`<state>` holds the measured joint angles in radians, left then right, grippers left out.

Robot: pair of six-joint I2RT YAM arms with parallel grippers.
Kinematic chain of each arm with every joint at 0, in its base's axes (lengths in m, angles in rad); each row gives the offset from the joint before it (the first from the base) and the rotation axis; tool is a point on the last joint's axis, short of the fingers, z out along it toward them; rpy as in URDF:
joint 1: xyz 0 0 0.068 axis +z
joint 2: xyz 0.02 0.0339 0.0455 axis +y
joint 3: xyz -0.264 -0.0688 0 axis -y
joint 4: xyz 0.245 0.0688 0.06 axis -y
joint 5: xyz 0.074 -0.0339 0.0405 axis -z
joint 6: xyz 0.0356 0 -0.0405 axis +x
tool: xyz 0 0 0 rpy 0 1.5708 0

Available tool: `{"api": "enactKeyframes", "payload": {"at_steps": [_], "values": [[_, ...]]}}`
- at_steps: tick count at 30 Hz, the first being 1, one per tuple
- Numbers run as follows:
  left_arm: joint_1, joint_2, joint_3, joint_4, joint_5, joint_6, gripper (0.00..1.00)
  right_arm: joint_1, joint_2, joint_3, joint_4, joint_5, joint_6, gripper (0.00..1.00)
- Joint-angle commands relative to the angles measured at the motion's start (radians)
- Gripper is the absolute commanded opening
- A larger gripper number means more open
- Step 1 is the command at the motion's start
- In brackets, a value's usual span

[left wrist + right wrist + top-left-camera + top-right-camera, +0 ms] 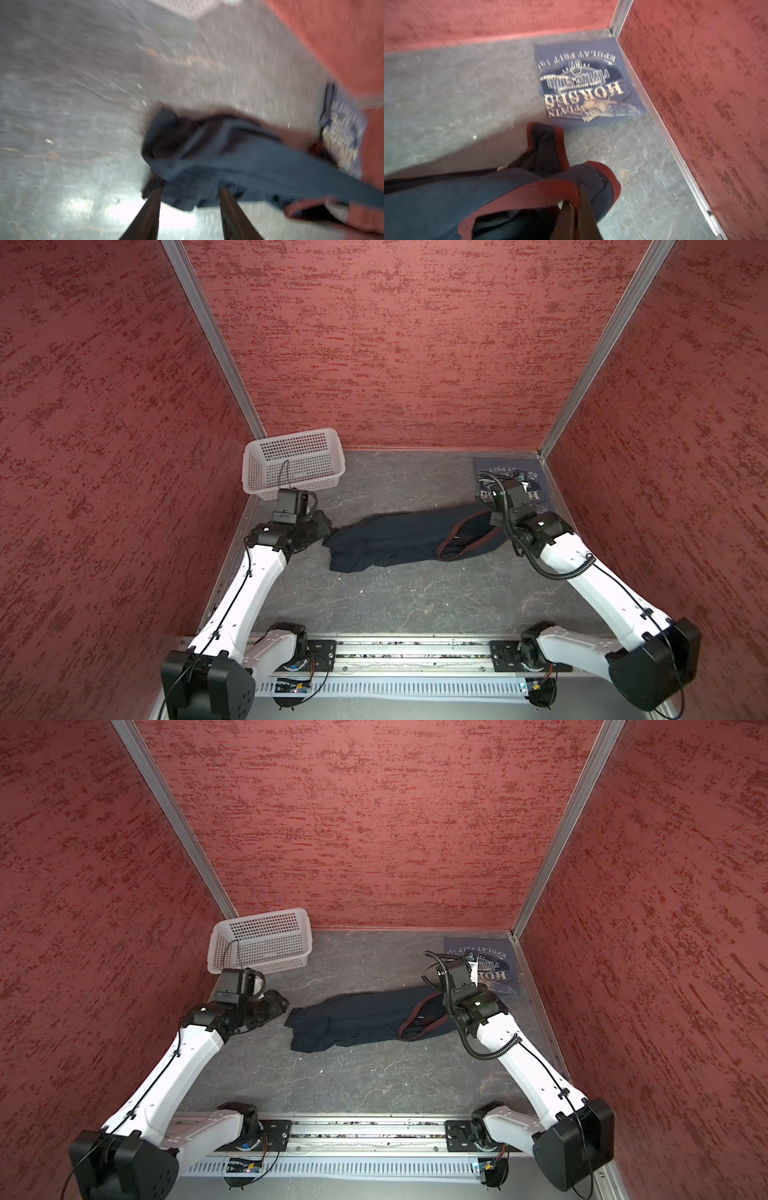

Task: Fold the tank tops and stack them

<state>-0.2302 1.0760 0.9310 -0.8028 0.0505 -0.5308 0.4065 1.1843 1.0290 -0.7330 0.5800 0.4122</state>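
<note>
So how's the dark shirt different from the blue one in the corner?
The navy top lies bunched in the middle; the grey-blue top sits folded flat in the far corner. The navy top has maroon trim and the right gripper pinches it; the grey-blue top has pale lettering, nothing holding it. Both are cloth.

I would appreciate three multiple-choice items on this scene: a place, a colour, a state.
1. The white perforated plastic basket stands: A) far left corner B) far right corner C) centre
2. The crumpled dark navy cloth tank top has trim that is: A) white B) maroon C) yellow
3. The right gripper is: A) open B) shut on the tank top's trim C) in the basket
Answers: 1 A, it sits where the left and back walls meet; 2 B, maroon edging rings its openings; 3 B, its jaws pinch that edge.
</note>
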Motion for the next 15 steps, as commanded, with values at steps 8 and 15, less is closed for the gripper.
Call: {"api": "enactKeyframes", "payload": {"at_steps": [8,15], "values": [[-0.326,0.230,0.004,-0.063,-0.194,-0.139,0.53,-0.009,-0.012,-0.024,-0.019,-0.020,0.016,0.00],[-0.392,0.342,0.043,0.002,-0.209,-0.179,0.51,-0.011,-0.007,-0.037,-0.003,-0.042,0.016,0.00]]}}
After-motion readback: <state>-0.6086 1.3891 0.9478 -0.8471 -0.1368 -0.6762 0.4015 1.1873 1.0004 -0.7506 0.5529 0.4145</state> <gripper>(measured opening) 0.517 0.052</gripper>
